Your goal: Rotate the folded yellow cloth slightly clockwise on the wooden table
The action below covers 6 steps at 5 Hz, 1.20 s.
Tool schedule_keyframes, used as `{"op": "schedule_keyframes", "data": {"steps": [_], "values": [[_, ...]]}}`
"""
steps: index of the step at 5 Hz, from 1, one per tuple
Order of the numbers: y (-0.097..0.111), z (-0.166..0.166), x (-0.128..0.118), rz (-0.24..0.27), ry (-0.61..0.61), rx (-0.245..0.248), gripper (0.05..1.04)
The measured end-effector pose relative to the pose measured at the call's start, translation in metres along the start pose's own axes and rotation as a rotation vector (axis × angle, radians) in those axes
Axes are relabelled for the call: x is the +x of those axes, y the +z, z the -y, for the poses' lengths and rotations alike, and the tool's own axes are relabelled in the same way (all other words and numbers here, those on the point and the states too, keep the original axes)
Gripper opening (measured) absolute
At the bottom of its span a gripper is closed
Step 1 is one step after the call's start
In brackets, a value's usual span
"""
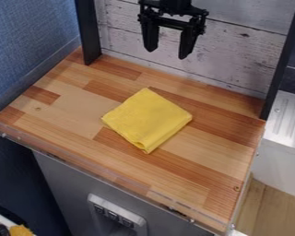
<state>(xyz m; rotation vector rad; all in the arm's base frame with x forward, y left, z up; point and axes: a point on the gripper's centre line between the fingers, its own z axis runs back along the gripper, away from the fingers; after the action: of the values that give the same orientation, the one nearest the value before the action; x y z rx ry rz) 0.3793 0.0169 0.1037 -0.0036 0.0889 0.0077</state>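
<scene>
I have my gripper (pixel 168 53) high at the upper middle of my view, its two fingers spread wide apart with nothing between them. The yellow cloth (pixel 147 119), folded into a rough square, is the thing nearest below it; it lies flat on the wooden top (pixel 67 108), lower than the gripper and toward the camera, well apart from the fingertips. Behind the gripper I see a whitewashed plank panel (pixel 239 46), with a black post (pixel 88 32) on one side and another (pixel 281 60) on the other. Farther out to the camera's right of the gripper is a white ridged surface (pixel 290 117).
</scene>
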Motion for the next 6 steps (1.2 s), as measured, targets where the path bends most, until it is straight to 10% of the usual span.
{"op": "schedule_keyframes", "data": {"steps": [6], "values": [[-0.004,-0.010,-0.035,0.136,-0.243,0.026,0.998]]}}
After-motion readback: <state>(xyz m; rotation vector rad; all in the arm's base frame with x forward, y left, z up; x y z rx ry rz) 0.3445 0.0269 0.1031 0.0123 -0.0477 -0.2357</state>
